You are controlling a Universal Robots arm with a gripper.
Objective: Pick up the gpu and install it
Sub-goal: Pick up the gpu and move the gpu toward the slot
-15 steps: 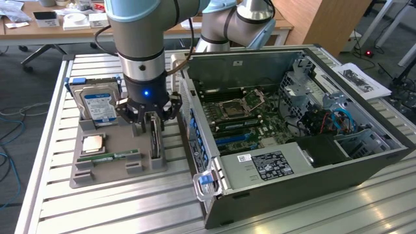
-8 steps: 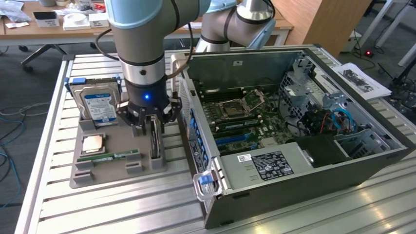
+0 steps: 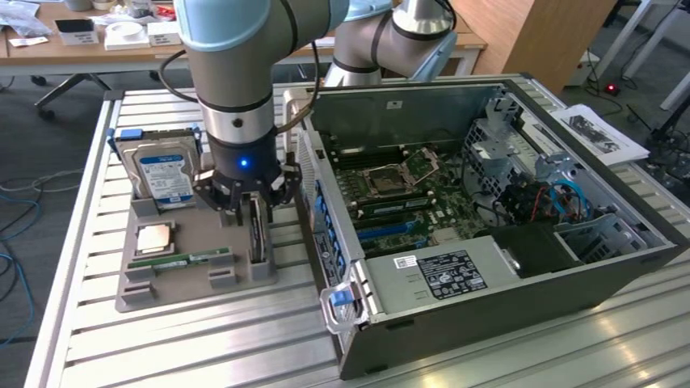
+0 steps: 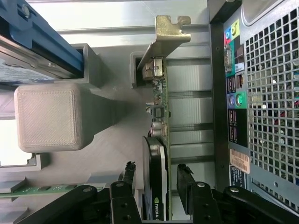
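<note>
Over the grey holder point(image 3: 173, 295) the gripper point(image 3: 257, 212) hangs with its fingers point(image 4: 185, 179) apart, one on each side of the gpu point(image 4: 161, 107). The gpu stands on its edge in a slot, not gripped yet. I think this is the picking-up step. A good grab needs an even squeeze on both flat sides. A hard drive point(image 3: 164, 174) and a RAM stick point(image 3: 183, 261) sit close by. The open case point(image 3: 485, 299) stands just beside the holder.

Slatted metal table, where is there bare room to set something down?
Free: the slats between the grey plastic parts holder and the table's near edge, and the narrow strip along the exterior view's left of that holder. Crowded: the gap between holder and black open computer case, where the gripper straddles the green gpu card.
</note>
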